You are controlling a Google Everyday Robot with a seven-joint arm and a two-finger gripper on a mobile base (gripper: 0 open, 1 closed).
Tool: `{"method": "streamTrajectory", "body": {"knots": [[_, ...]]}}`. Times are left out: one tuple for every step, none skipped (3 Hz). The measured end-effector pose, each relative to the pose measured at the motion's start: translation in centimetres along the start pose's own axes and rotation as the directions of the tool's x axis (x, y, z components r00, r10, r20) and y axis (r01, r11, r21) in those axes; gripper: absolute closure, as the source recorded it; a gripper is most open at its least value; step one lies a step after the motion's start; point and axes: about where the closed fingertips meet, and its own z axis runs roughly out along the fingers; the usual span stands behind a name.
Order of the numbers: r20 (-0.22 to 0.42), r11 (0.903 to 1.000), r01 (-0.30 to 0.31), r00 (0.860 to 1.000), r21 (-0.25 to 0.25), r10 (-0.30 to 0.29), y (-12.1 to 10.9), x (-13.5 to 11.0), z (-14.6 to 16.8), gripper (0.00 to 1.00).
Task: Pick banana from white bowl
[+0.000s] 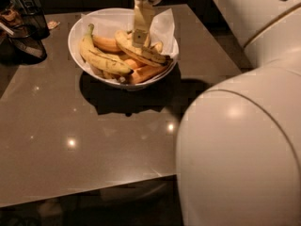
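White bowl sits on the far half of a glossy brown table, lined with white paper that stands above the rim on the right. Bowl contents: the banana, long, speckled brown, lying diagonally across the middle-right with its blackened end at the right rim; a fat banana along the left side, stem pointing up; orange-toned bananas behind and under these, one poking out at the front right. Gripper comes straight down from the top edge into the bowl, its pale lower part against the upper middle stretch of the banana, at or just above the skin; contact not confirmed. Seen edge-on as one slab, so cannot tell whether it is spread, closed, or pinching anything. Banana lies flat in the bowl, resting on the other fruit. Robot's white body fills the right foreground. Dark wire basket at the table's far-left corner, well apart from the bowl.
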Motion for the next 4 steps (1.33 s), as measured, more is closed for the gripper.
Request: {"method": "streamTrajectory", "body": {"knots": [[-0.002, 0.9999, 0.002, 1.000, -0.015, -0.002, -0.3, -0.8, 0.9, 0.32], [0.018, 0.9985, -0.023, 1.000, -0.050, 0.024, -0.3, -0.9, 1.9, 0.30], [0.044, 0.9934, -0.059, 0.997, -0.099, 0.063, -0.1, -0.8, 3.2, 0.27], [0.062, 0.9861, -0.085, 0.994, -0.142, 0.095, 0.1, -0.8, 4.4, 0.28]]}}
